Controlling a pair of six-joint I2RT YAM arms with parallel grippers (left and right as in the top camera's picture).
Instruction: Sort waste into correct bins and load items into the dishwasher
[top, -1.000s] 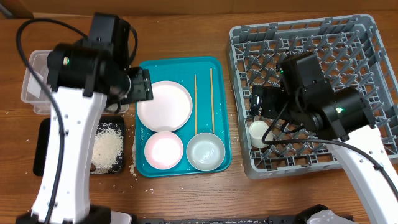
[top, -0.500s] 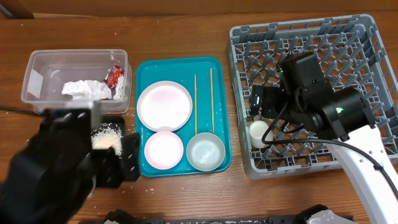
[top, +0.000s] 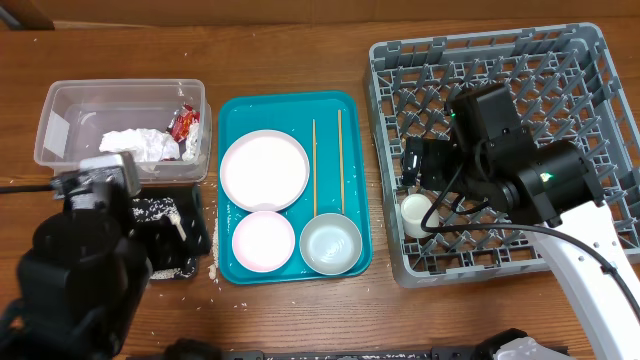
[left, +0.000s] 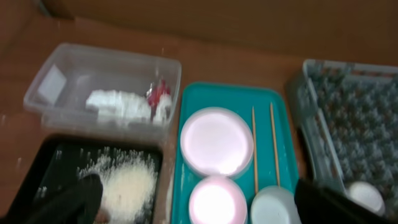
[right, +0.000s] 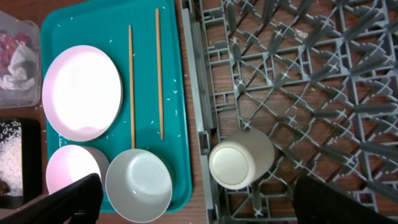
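Note:
The clear tub (top: 60, 95) holds the crumpled napkin (top: 130, 143) and red wrapper (top: 183, 123). The black tray (top: 192, 215) holds rice (left: 127, 183). The white plate (top: 264, 170), pink bowl (top: 263, 241), white bowl (top: 331, 243) and two chopsticks (top: 327, 165) lie on the teal tray. The small white cup (top: 415, 213) stands upside down in the grey rack (top: 580, 50), also seen in the right wrist view (right: 239, 158). My left gripper (left: 196, 193) is open and empty, above the black tray's back edge. My right gripper (right: 199, 196) is open and empty above the cup.
The teal tray (top: 350, 110) sits between the bins and the rack. Loose rice grains (top: 213, 268) lie on the wood between the black tray and the teal tray. My left arm (top: 90, 260) covers most of the black tray from above.
My left arm swung from over the tub and tray's left edge down to the front left, uncovering the tub. The right arm has not moved.

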